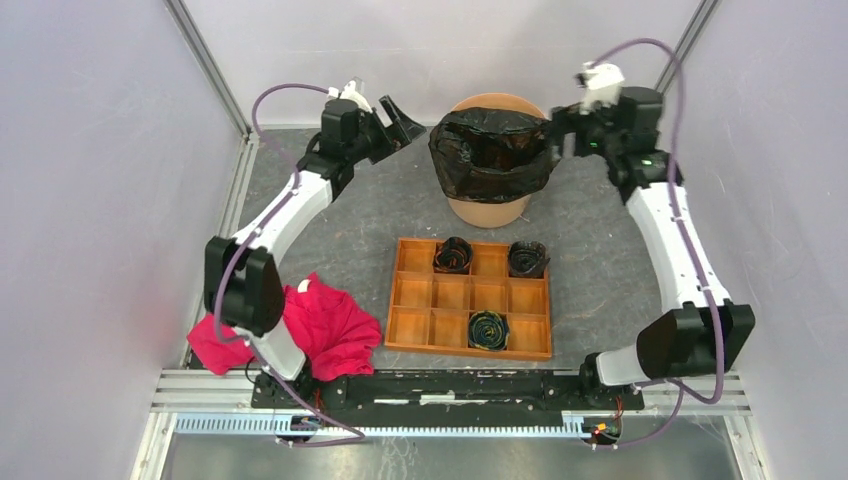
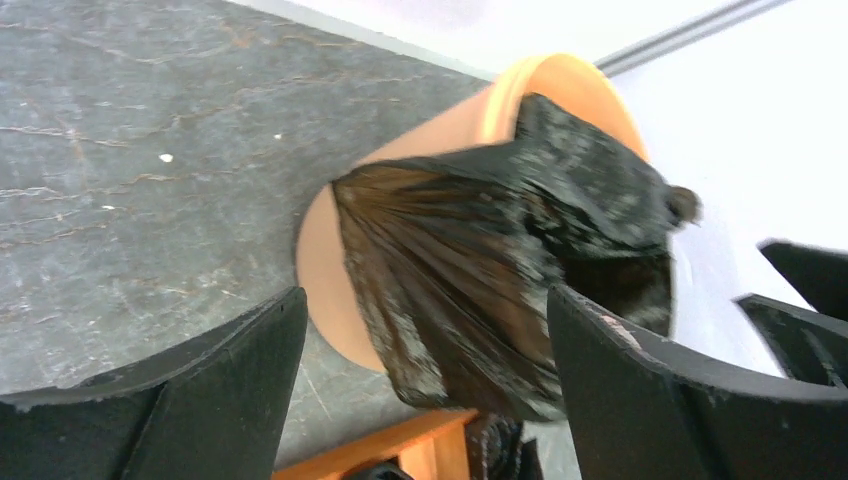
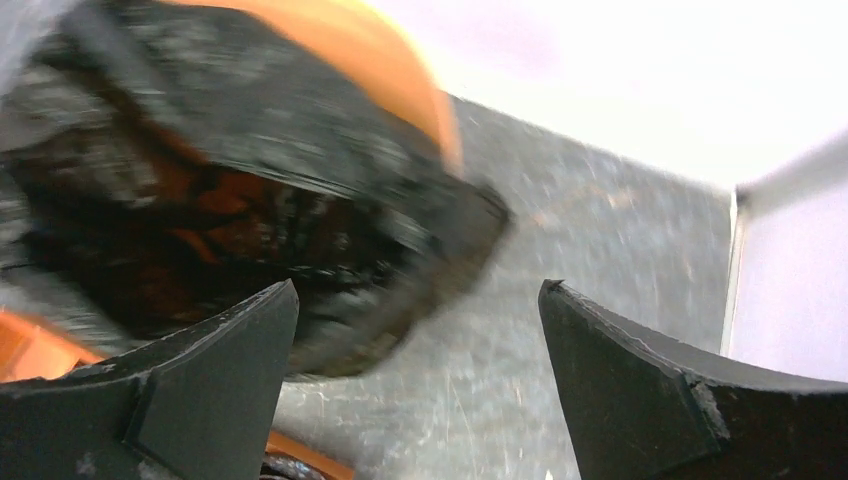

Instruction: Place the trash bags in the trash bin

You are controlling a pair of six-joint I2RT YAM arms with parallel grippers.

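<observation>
Grey table (image 1: 600, 250) | black bag (image 1: 490, 155) drapes orange bin (image 1: 490, 212) | arms flank it, both jaws spread, empty.

An orange-brown wooden tray (image 1: 412, 327) of square compartments sits on the grey tabletop (image 1: 600, 270) holding three small dark rolls (image 1: 453, 255), with a crumpled red-pink cloth (image 1: 335, 325) just left of it.

Looking like a robotics lab test cell: being boxed in on three sides by plain white panels (image 1: 90, 200), framed at the corners by aluminium bars (image 1: 212, 70), floored with a grey table (image 1: 600, 270), and carrying two robot arms (image 1: 290, 210) bolted to a metal rail (image 1: 200, 385).
</observation>
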